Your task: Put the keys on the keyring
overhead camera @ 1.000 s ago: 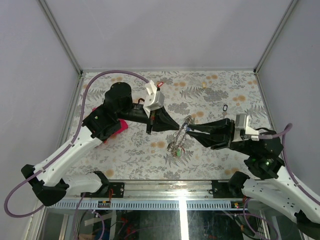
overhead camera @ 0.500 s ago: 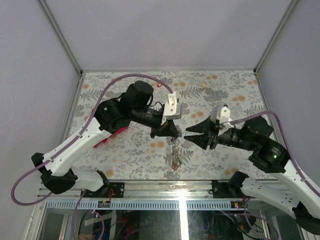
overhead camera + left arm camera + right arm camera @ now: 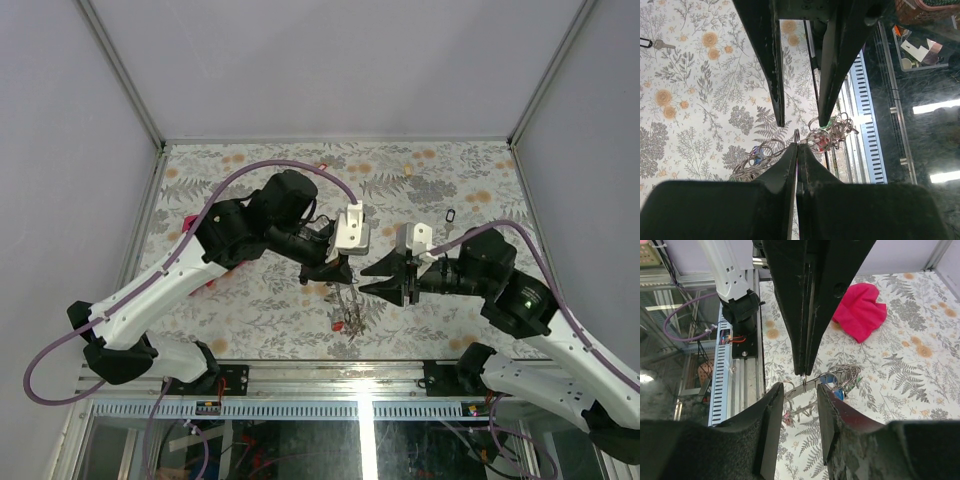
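keyring (image 3: 347,306) dangling vertically, left end effector (image 3: 340,277) pinching

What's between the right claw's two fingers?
The keyring, pinched by the left gripper, shows inside the open right gripper, in the right wrist view.

A tabletop (image 3: 470,175) covered in a grey-and-orange floral print fills a booth closed in by a plain, pale lilac back wall (image 3: 330,60) and matching side walls (image 3: 60,150), joined by slanting metal posts (image 3: 120,72). Along the near edge runs a slotted metal rail (image 3: 330,408); below it, a dark glass panel (image 3: 300,450) mirrors a bright strip of light.
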Action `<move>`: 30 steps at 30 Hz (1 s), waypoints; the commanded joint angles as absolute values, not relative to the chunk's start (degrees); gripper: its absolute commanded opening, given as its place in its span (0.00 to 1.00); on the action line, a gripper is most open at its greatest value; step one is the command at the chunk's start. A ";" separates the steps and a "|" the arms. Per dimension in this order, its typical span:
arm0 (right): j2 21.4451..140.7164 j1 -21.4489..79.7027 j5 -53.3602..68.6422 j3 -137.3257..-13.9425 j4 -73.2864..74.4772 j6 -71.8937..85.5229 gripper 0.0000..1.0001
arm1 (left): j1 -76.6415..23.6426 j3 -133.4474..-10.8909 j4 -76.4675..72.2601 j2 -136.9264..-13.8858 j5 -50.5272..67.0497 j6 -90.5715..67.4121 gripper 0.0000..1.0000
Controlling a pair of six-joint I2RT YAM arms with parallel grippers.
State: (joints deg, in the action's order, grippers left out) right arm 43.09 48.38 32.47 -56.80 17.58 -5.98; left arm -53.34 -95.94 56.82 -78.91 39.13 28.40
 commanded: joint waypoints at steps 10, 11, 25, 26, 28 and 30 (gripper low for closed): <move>45.97 48.74 36.48 -55.88 12.58 -7.37 0.33 | -54.24 -98.43 56.33 -78.71 39.59 29.90 0.00; 45.97 48.65 36.47 -55.80 12.63 -7.46 0.32 | -54.31 -98.36 56.41 -78.74 39.75 30.04 0.00; 47.58 48.70 36.39 -57.12 15.01 -7.44 0.00 | -54.60 -98.31 56.29 -78.06 39.04 30.20 0.03; 47.76 48.70 35.79 -57.68 15.82 -7.33 0.00 | -54.59 -97.91 55.86 -77.79 38.83 29.99 0.07; 47.40 48.77 34.80 -58.29 16.89 -7.14 0.00 | -54.64 -96.85 53.83 -76.98 38.31 29.07 0.16; 45.96 48.75 33.62 -57.73 16.27 -6.93 0.00 | -54.58 -95.28 51.28 -75.92 37.50 27.58 0.28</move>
State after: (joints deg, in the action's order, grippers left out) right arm 47.40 48.38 35.42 -55.46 17.21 -7.09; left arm -54.35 -95.96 57.41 -78.67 38.09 29.50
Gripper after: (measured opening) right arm 0.012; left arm 0.200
